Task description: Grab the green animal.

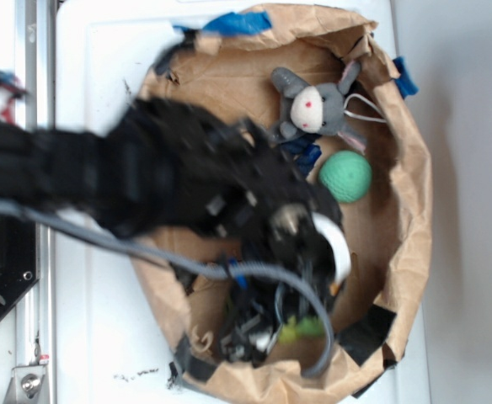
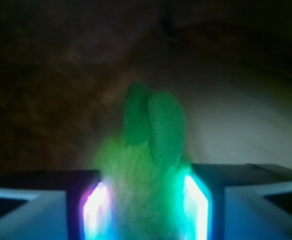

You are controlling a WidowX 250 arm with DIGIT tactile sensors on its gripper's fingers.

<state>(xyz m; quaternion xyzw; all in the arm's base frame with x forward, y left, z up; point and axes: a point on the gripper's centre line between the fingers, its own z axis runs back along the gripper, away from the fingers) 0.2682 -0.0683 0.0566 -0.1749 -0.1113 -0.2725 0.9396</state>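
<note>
The green animal (image 2: 153, 135), a fuzzy lime-green plush with two knitted ears, fills the gap between my glowing pads (image 2: 97, 207) in the wrist view. The gripper (image 2: 146, 212) is shut on its body, and both pads press into the fur. In the exterior view a small lime-green bit of the green animal (image 1: 303, 327) shows beside the gripper (image 1: 281, 331), low in the brown paper container near its front wall. The black arm hides the rest of the toy.
The crumpled brown paper container (image 1: 416, 210) holds a grey plush with a white face (image 1: 318, 108) at the back and a teal textured ball (image 1: 345, 176) to its right. Blue tape (image 1: 237, 23) marks the rim. A metal rail (image 1: 35, 84) runs along the left.
</note>
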